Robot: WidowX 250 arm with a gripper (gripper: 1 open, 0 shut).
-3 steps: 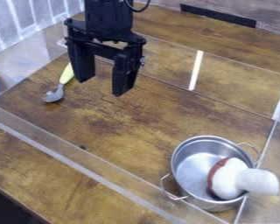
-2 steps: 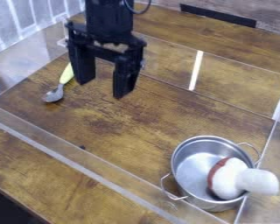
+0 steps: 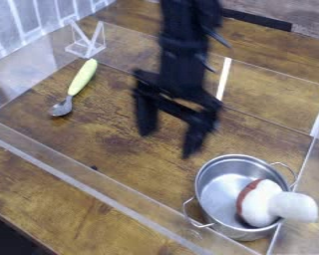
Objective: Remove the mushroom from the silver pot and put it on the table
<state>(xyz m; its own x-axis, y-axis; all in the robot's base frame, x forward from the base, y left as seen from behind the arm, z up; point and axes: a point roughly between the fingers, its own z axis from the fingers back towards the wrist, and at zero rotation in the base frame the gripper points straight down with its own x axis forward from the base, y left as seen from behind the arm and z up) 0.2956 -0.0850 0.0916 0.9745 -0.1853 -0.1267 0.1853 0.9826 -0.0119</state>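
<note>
The silver pot [image 3: 218, 183] stands at the lower right of the table [image 3: 83, 139]. The mushroom [image 3: 269, 204] lies on its side in it, reddish-brown cap inside and thick white stem poking over the right rim. My gripper [image 3: 173, 130] hangs over the middle of the table, up and left of the pot. It points down and is motion-blurred. Both black fingers are spread wide with nothing between them.
A spoon [image 3: 75, 84] with a yellow-green handle lies at the left. A small clear stand [image 3: 85, 40] sits at the back left. Clear acrylic walls [image 3: 123, 209] run along the front and the right side [image 3: 313, 149], close to the pot.
The gripper has swept from the back left, near the spoon, to the right and toward the front, closer to the pot. It stays open. Pot, mushroom and spoon have not moved.
</note>
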